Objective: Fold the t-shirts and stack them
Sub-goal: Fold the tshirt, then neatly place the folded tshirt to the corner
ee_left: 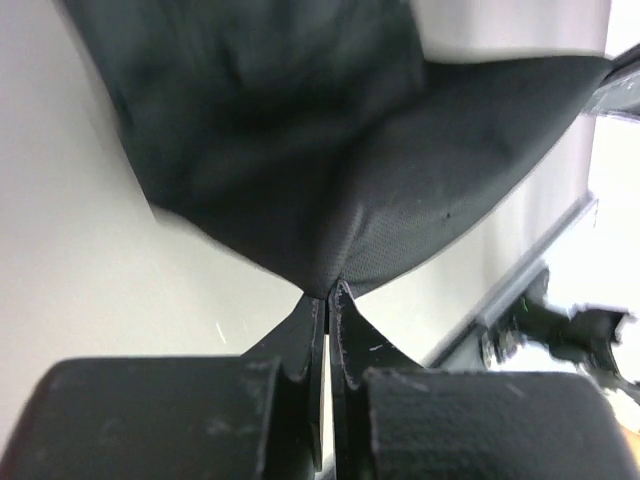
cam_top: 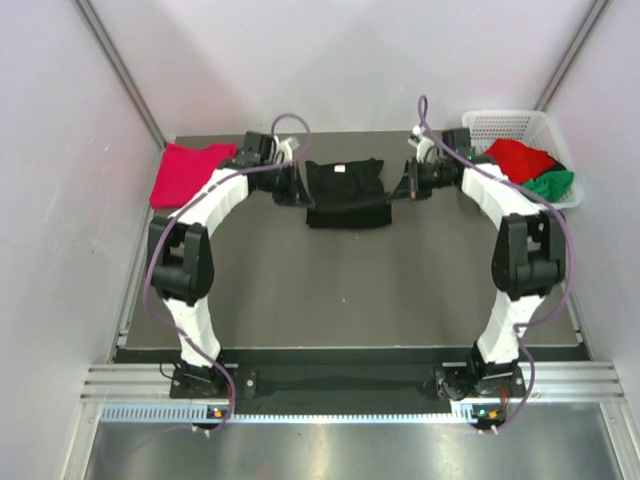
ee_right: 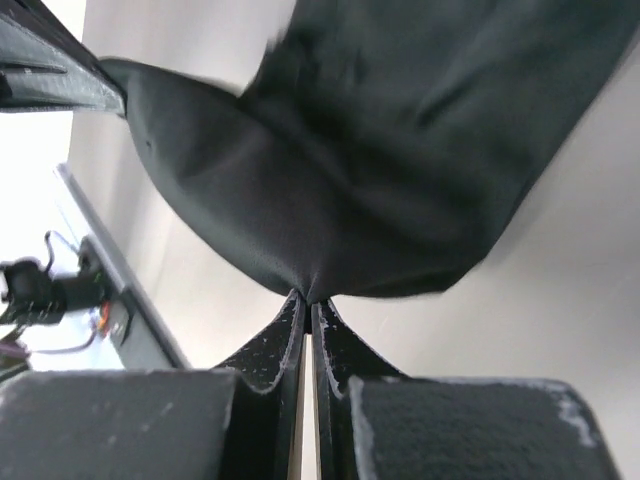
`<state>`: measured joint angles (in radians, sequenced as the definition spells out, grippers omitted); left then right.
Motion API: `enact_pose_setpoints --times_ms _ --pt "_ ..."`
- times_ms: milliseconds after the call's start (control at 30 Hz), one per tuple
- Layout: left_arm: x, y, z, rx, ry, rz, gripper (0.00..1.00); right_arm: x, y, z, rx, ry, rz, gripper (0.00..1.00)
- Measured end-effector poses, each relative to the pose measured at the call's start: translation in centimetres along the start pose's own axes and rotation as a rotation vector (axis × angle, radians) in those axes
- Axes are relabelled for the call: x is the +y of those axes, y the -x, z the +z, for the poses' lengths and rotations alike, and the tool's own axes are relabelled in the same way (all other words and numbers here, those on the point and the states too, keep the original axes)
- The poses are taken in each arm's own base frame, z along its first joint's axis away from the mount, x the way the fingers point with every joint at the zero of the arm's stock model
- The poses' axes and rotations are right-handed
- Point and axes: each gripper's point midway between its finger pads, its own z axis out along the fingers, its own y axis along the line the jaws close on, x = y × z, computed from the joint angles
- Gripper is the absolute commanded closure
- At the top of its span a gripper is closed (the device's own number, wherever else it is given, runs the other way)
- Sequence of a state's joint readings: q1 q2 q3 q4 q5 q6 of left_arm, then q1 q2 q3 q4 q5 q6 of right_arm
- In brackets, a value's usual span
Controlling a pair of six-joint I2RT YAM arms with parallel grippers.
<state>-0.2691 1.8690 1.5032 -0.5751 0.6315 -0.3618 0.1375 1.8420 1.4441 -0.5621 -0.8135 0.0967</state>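
Observation:
A black t-shirt with a small white tag hangs stretched between my two grippers at the back middle of the table. My left gripper is shut on its left edge; in the left wrist view the cloth bunches at the closed fingertips. My right gripper is shut on its right edge; in the right wrist view the cloth is pinched at the tips. A folded crimson-pink t-shirt lies at the back left. Bright red and green t-shirts lie in the basket.
A white plastic mesh basket stands at the back right. Grey walls close in the table on the left, back and right. The arm bases are at the near edge.

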Motion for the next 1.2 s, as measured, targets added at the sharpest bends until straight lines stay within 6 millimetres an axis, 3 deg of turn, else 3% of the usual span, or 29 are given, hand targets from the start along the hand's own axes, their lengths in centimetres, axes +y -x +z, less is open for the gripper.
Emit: enact_pose_setpoints --times_ms 133,167,233,267,333,367,433,533,667,867,1033,1200 --pt "0.7 6.6 1.2 -0.110 0.015 0.082 1.00 -1.5 5.9 1.3 -0.076 0.001 -0.064 0.97" --pt "1.2 8.7 1.7 -0.144 0.028 0.111 0.95 -2.1 7.8 1.9 -0.106 0.001 -0.089 0.74" --pt "2.5 13.0 3.1 -0.222 0.069 0.174 0.54 -3.4 11.7 3.2 -0.174 -0.001 -0.147 0.56" --pt "3.3 15.0 3.8 -0.265 0.099 0.208 0.46 -4.0 13.4 4.1 -0.203 -0.007 -0.186 0.45" --pt "5.6 18.1 5.3 -0.340 0.184 0.245 0.28 -5.5 15.6 5.3 -0.245 -0.037 -0.252 0.42" --pt "7.0 19.0 5.7 -0.368 0.244 0.252 0.27 -6.3 16.2 5.9 -0.254 -0.067 -0.276 0.41" --pt "9.3 19.2 6.1 -0.380 0.338 0.239 0.24 -7.4 16.2 6.6 -0.252 -0.124 -0.304 0.41" --pt "11.2 18.8 5.9 -0.380 0.423 0.226 0.24 -7.4 14.9 6.6 -0.224 -0.150 -0.322 0.42" --pt "11.1 17.5 5.3 -0.354 0.431 0.216 0.21 -5.5 11.2 4.6 -0.160 -0.132 -0.286 0.43" --pt "8.8 14.9 5.3 -0.267 0.269 0.200 0.18 -2.5 10.8 3.0 -0.165 -0.049 -0.298 0.44" --pt "9.7 12.3 5.9 -0.186 0.169 0.116 0.13 -2.6 9.2 5.0 -0.115 -0.009 -0.273 0.45" --pt "11.2 11.5 5.7 -0.154 0.099 0.045 0.13 -3.6 6.7 8.3 -0.039 0.020 -0.225 0.45"
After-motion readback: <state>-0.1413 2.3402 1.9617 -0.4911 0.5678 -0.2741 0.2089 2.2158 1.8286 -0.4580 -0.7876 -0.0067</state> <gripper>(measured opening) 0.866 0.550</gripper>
